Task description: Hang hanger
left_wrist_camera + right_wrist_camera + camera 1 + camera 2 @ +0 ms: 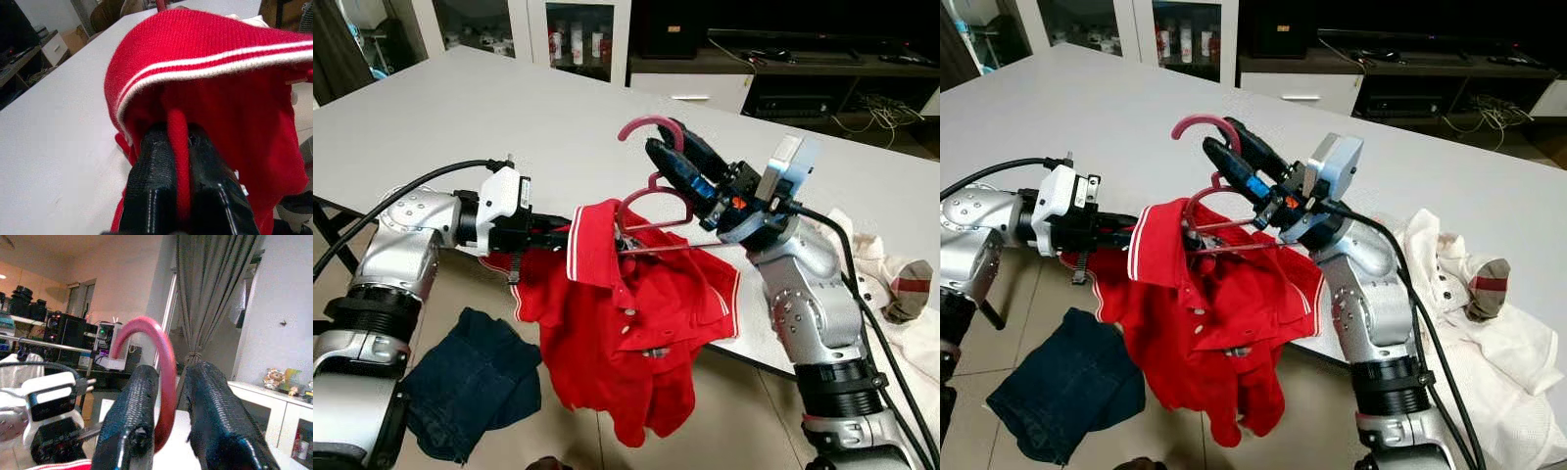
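Up over the near edge of the white table (509,108), a red hanger (651,196) with a red polo shirt (626,313) draped on it, hook between open right gripper (671,147) fingers, one arm clamped under the collar by left gripper (553,235). Below on the floor, dark jeans (470,392); toward the table's right edge, white clothing (1469,313).

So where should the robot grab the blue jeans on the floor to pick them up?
Probably the bunched top fold of the blue jeans, coming straight down from above. They lie crumpled flat on the floor, so only raised folds give fingers something to pinch. Both grippers are busy now.
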Robot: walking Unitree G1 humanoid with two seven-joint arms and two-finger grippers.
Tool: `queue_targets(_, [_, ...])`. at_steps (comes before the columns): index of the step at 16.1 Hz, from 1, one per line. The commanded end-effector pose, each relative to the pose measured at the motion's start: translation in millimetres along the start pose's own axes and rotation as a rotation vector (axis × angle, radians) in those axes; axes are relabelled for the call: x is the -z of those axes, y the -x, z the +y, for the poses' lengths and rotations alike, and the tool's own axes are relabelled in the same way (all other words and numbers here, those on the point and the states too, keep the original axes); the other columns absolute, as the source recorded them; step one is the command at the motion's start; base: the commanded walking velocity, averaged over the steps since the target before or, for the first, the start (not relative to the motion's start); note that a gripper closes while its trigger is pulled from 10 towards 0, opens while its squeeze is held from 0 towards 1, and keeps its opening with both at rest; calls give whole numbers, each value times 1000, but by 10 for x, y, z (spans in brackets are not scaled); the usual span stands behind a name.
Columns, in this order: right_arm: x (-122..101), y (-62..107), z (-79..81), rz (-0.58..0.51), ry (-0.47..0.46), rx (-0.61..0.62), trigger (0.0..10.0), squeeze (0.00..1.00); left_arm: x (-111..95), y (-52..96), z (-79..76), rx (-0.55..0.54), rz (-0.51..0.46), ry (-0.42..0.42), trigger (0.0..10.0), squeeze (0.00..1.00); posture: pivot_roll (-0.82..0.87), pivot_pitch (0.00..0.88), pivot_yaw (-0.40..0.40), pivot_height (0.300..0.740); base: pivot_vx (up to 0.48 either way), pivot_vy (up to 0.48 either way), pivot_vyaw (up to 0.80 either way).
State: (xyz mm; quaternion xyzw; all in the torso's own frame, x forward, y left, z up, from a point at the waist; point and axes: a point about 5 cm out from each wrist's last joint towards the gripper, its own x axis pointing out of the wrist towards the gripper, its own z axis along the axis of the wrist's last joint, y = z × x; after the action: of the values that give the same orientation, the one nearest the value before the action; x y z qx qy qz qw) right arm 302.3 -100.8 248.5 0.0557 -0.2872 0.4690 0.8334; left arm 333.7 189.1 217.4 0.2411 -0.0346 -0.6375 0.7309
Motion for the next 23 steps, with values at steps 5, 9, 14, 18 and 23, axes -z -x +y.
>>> queue_targets(5, [-229, 164, -471, -91, -5, 332, 10000, 0, 47, -16, 89, -310, -125, 11, 0, 0, 53, 13, -44, 740, 0, 0, 0])
queue_targets(9, [-264, 420, -705, -24, 10, 531, 10000, 0, 130, -86, 45, -506, -258, 109, 0, 0, 51, 20, -47, 740, 0, 0, 0])
queue_targets(14, [-470, 775, -895, -14, 61, 706, 10000, 0, 208, -198, -123, -595, -339, 198, 0, 0, 52, 27, -50, 740, 0, 0, 0])
queue_targets(18, [-723, 862, -971, -60, 118, 739, 10000, 0, 231, -215, -199, -575, -319, 216, 0, 0, 45, 33, -47, 740, 0, 0, 0])
queue_targets(23, [-845, 674, -823, -10, 296, 589, 10000, 0, 277, -291, -187, -638, -276, 237, 0, 0, 41, 31, -42, 740, 0, 0, 0])
